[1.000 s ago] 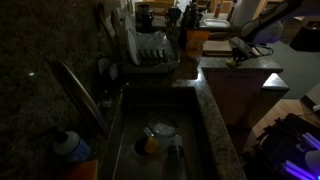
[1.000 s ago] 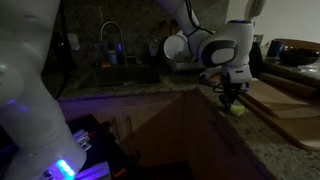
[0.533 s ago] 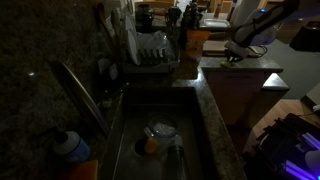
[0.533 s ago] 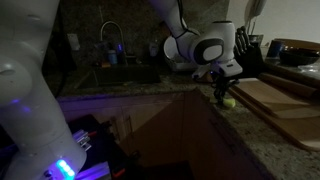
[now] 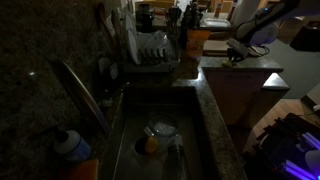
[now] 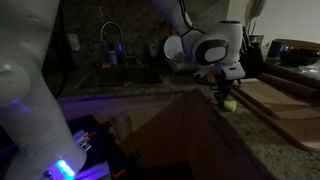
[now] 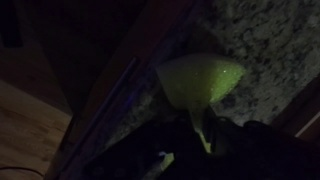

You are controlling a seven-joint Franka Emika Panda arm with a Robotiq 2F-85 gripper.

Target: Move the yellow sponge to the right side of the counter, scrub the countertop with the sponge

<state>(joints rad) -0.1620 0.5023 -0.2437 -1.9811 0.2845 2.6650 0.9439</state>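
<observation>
Wrist view alone for the grip; both exterior views for the setting. Largest, in both exterior views, the counter (image 5: 216,118) (image 6: 262,142): speckled granite directly under the jaws and running well away from them. Shown in an exterior view only, well apart from the jaws, the sunken sink (image 5: 160,125) with an orange-yellow lump (image 5: 150,146) at its bottom, and a dish rack (image 5: 150,52) nearer the jaws than the sink. Shown in an exterior view and at the edge of the wrist view, just beside the jaws, a wooden board (image 6: 280,100) lying on the granite. Next the gripper (image 5: 236,56) (image 6: 226,96) (image 7: 203,125), pointing down at the counter close to its edge, jaws clamped on the yellow sponge (image 6: 230,104) (image 7: 200,78). Dim and small, the sponge from the sink side, a yellow-green spot at the fingertips; from the cabinet side, a pale yellow-green spot right below the fingertips, touching the granite. Only up close, its shape: narrow where pinched between the jaws, broad beyond the fingertips, pressed against the speckled stone. Long axis apparently lying across the line of the jaws, tilted slightly, broad face turned toward the wrist camera.
</observation>
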